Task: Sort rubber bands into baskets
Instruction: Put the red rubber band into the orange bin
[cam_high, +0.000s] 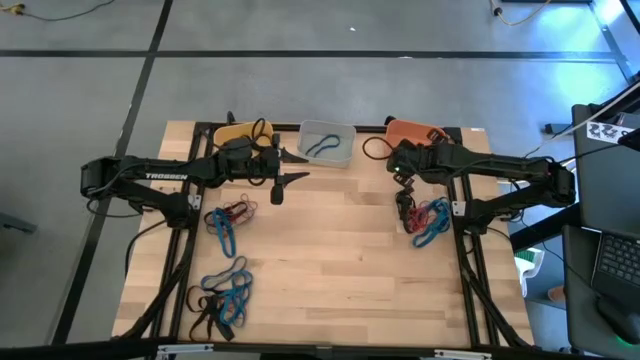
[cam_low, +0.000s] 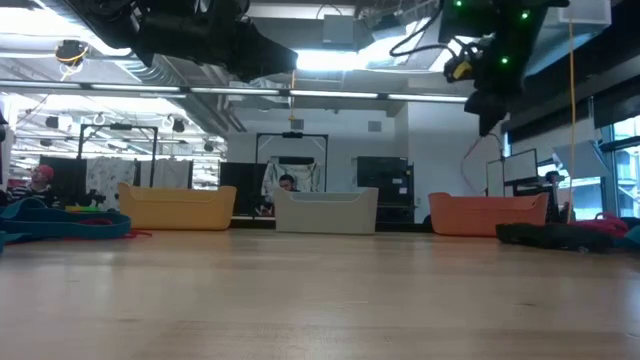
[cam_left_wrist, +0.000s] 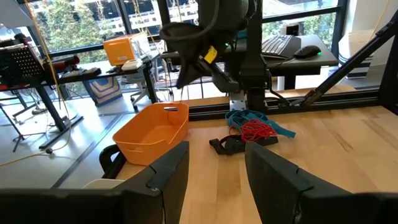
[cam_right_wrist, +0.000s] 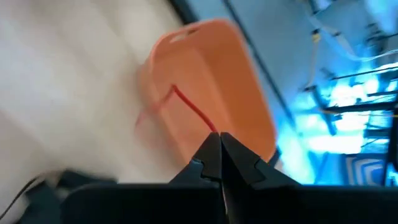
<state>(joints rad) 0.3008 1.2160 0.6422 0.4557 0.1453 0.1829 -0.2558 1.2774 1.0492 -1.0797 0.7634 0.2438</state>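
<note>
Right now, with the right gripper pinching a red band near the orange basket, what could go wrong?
1. The right gripper holds the thin red rubber band only at its fingertips; it may slip before clearing the orange basket wall.
2. The band might snag on that basket's rim and fall outside.
3. The open left gripper waits close to the grey basket and could nudge it.

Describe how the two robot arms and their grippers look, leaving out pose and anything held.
Both arms are dark, nearly black, jointed tubes with black cables looped along them. The left arm carries white TROSSEN lettering on its forearm. The left gripper and the right gripper each end in two flat, dark, tapering fingers. In the low view, one arm's wrist shows green lights and a yellow tag.
</note>
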